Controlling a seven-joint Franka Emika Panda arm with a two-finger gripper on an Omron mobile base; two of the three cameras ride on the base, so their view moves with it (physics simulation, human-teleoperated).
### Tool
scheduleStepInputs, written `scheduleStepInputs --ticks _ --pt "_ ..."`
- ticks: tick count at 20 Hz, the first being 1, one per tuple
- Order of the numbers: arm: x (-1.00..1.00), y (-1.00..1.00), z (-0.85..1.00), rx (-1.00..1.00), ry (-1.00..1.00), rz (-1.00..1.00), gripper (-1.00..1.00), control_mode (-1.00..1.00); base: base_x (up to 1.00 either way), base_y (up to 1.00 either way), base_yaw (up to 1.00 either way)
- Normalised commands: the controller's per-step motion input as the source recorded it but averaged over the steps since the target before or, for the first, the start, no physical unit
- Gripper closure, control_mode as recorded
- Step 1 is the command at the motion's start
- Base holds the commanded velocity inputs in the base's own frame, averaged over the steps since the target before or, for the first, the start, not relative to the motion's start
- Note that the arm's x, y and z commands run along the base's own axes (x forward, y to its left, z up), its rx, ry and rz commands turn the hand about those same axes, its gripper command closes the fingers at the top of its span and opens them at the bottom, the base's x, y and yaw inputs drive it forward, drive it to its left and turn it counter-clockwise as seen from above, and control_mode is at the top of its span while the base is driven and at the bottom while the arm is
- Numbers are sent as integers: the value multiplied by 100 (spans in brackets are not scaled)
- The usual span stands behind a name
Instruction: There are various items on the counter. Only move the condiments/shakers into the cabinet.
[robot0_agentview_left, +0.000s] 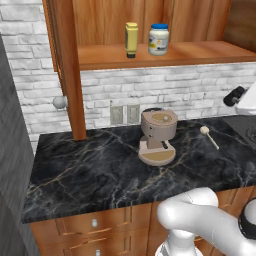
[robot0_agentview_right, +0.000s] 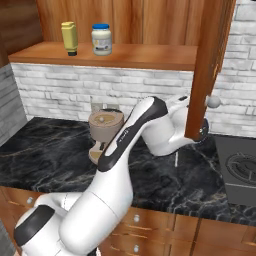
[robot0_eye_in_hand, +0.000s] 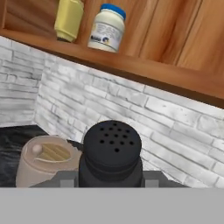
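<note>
On the cabinet's (robot0_agentview_left: 105, 20) plank shelf (robot0_agentview_left: 165, 56), toward the left, the yellow squeeze bottle (robot0_agentview_left: 131, 39) and the white jar with blue lid (robot0_agentview_left: 158, 39) stand upright side by side, apart from each other. Two of the three condiments look delivered, then.

Below them the table (robot0_agentview_left: 100, 170) carries the tan coffee machine (robot0_agentview_left: 157, 136) near its middle and the wooden spoon (robot0_agentview_left: 209, 136) lying to the right of it; both should stay put.

Further right, the small black shaker (robot0_eye_in_hand: 111, 153) sits low in the hand view, right at the end effector (robot0_eye_in_hand: 111, 181), which is clenched on it. The fingertips are barely visible at the shaker's sides, so contact is likely rather than plain. From the right base view the arm reaches under the cabinet's tall door (robot0_agentview_right: 207, 65), its hand hidden behind the door's lower edge.

The step in hand seems to be the carry of the last shaker. The next move calls for lifting it above the shelf's front lip, moving inward, and setting it down upright.

Room is generous: the shelf is bare to the right of the jar. The edges to mind are the shelf lip above and the open door beside the wrist, which narrows the way on the right.
</note>
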Motion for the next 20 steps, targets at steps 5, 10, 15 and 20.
scheduleStepInputs --ticks 5,10,15,20 --pt "-56 -47 0 6 0 -1 100 -100 0 0 0" --pt "-90 -21 -1 6 -24 -3 100 -100 0 0 0" --pt "-34 97 100 0 -16 -10 100 -100 0 0 0" --pt "-56 80 78 1 4 -8 100 -100 0 0 0"
